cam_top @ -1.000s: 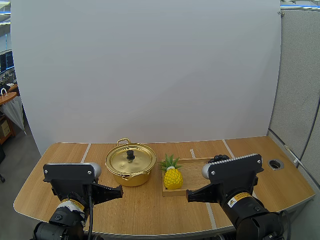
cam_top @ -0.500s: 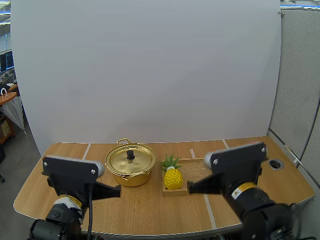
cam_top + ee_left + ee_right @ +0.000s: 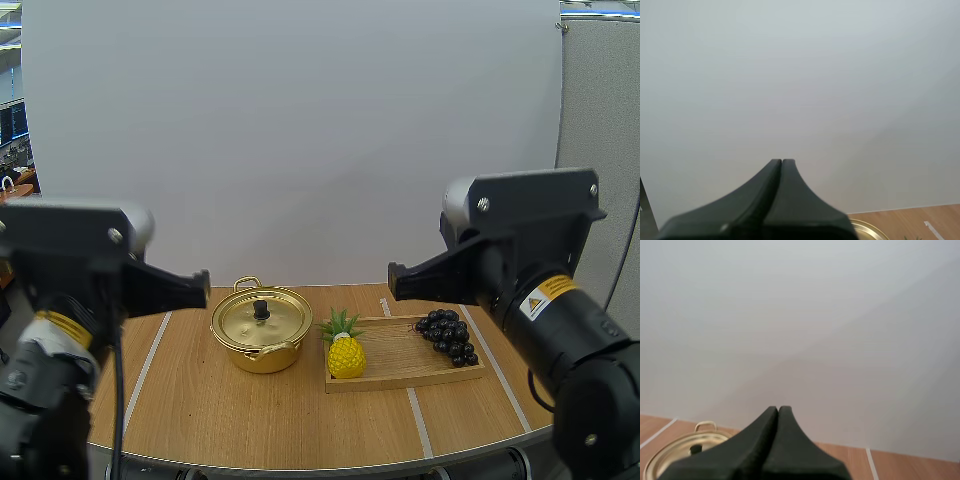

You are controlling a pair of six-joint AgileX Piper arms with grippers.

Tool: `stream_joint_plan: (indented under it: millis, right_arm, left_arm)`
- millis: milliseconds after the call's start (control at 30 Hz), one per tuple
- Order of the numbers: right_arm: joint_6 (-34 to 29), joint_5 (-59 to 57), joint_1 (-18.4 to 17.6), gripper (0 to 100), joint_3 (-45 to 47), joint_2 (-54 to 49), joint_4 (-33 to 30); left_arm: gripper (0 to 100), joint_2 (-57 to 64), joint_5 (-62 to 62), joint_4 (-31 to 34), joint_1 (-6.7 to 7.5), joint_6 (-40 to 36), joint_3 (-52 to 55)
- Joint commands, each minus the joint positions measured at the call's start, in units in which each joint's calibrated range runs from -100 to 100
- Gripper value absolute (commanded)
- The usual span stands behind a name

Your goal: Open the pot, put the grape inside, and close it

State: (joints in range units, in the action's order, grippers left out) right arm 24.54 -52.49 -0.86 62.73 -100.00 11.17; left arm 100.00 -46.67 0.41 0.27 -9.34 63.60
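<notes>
Our left gripper (image 3: 782, 163) and right gripper (image 3: 778, 410) hang pressed together, holding nothing. Below and between them stands the pot (image 3: 262, 358), its lid (image 3: 248, 322) on. Under the right gripper, the wooden tray (image 3: 400, 362) holds the grapes (image 3: 448, 335) and a pineapple (image 3: 346, 354).

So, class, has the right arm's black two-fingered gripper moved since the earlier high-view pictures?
Yes. The right gripper has risen: earlier its tip sat by the front edge of the shallow wooden tray; now it hangs well above it.
</notes>
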Motion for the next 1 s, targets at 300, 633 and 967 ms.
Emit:
stream_joint_plan:
  millis: [300, 633, 967]
  right_arm:
    - [0.1, -34.8, 0.2, 0, -13.5, 0.0, -0.4]
    - [-5.4, -39.5, 0.2, 0, -15.1, 12.3, -8.0]
    - [-8.8, -39.0, 0.2, 0, -15.1, 27.0, -12.5]
  left_arm:
    - [0, 0.0, -28.6, -2.5, 0.10, 5.6, -17.1]
    - [0, -20.1, -29.9, -11.0, 0.10, 10.3, -17.1]
    - [0, -38.7, -19.2, -14.0, 0.10, 12.9, -17.1]
